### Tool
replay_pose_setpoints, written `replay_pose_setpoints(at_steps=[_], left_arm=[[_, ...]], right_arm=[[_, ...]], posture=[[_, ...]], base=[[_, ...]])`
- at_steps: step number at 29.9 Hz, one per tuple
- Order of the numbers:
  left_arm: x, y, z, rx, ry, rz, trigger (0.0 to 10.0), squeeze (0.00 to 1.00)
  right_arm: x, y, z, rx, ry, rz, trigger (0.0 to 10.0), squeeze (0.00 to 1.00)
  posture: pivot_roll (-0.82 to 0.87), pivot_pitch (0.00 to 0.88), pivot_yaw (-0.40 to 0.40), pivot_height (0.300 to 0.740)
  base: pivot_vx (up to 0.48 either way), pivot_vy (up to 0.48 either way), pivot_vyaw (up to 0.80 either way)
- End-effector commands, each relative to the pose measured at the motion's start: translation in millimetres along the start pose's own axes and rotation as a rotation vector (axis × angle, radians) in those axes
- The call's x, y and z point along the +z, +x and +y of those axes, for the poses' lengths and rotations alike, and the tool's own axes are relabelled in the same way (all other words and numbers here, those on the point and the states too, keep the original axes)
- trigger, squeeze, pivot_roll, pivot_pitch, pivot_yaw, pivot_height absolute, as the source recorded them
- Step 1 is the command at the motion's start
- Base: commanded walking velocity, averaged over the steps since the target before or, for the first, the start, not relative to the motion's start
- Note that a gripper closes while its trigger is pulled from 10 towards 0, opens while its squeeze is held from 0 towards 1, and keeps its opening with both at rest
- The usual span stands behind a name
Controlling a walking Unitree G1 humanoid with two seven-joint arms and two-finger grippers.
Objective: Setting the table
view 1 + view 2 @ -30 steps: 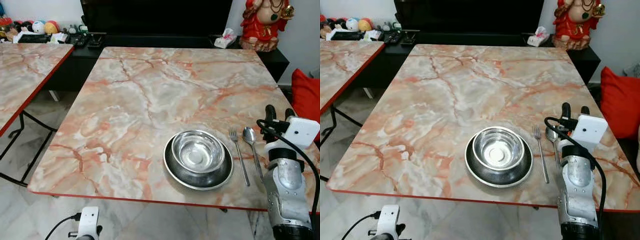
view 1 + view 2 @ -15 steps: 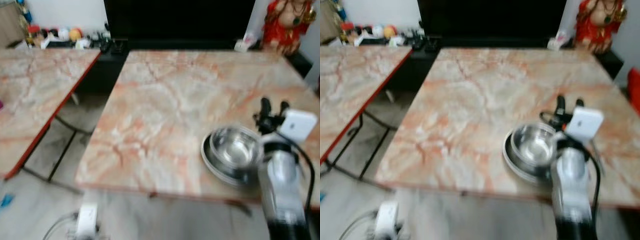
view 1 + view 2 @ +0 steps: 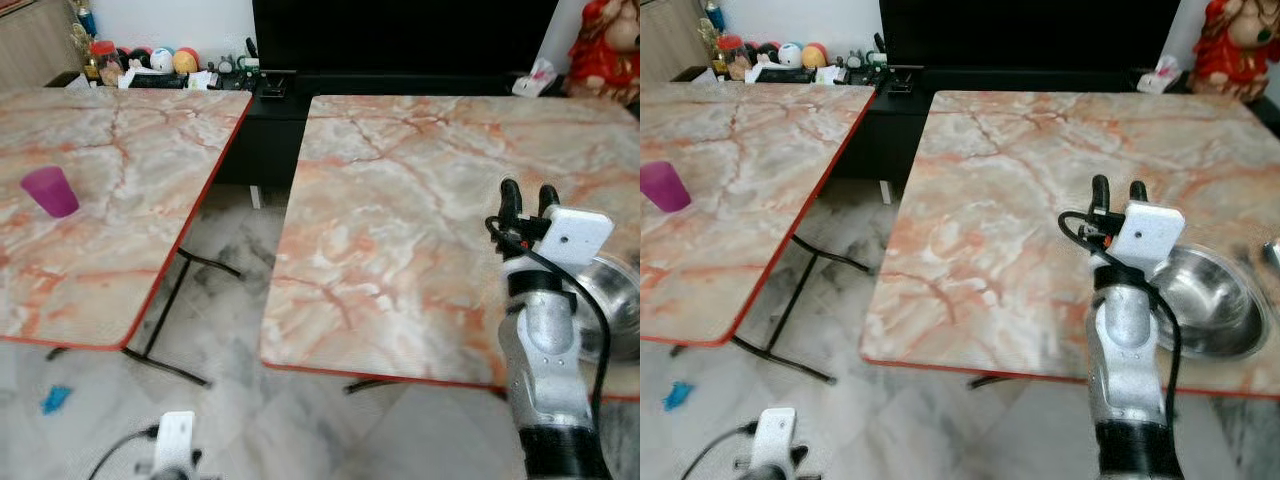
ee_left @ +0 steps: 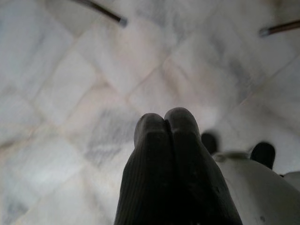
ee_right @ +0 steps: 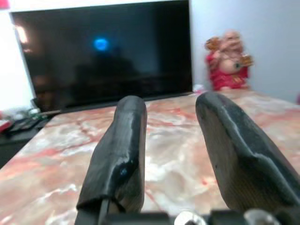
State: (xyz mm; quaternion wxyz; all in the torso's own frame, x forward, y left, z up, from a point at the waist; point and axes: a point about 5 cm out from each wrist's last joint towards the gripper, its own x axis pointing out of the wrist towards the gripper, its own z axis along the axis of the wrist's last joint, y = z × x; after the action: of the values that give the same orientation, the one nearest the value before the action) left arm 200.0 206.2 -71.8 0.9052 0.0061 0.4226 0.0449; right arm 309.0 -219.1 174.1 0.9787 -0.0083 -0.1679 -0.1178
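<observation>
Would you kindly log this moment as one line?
right end effector open, raised over table | left end effector shut, idle | purple cup on neighbouring table

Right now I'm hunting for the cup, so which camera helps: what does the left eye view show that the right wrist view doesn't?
Left eye view: the purple cup on the left table, the steel bowl, the floor. Right wrist view: a close look between the right gripper's open fingers. Both: the right table, the black TV, the red figurine.
</observation>
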Motion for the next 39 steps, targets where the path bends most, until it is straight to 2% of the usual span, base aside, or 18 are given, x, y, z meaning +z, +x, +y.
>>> replay_pose_setpoints(at_steps=[1,26,39], left_arm=[[0,-0.4,6.4,0.016,0.005,0.009,10.0,0.0],[-2,-1.0,9.7,0.022,0.003,0.014,10.0,0.0],[-4,-1.2,7.1,0.011,0.013,0.018,10.0,0.0]], right_arm=[[8,2.6,3.1,0.009,0.009,-0.031,10.0,0.0],[-3,-0.9,16.9,0.06,0.025,0.01,10.0,0.0],[-10,-2.0,15.7,0.062,0.015,0.035,10.0,0.0]], posture=[[0.04,0.048,0.008,0.74],[0.05,0.058,0.008,0.74],[0.05,0.047,0.003,0.74]], base=[[0.0,0.48,0.0],[0.0,0.472,0.0],[0.0,0.0,0.0]])
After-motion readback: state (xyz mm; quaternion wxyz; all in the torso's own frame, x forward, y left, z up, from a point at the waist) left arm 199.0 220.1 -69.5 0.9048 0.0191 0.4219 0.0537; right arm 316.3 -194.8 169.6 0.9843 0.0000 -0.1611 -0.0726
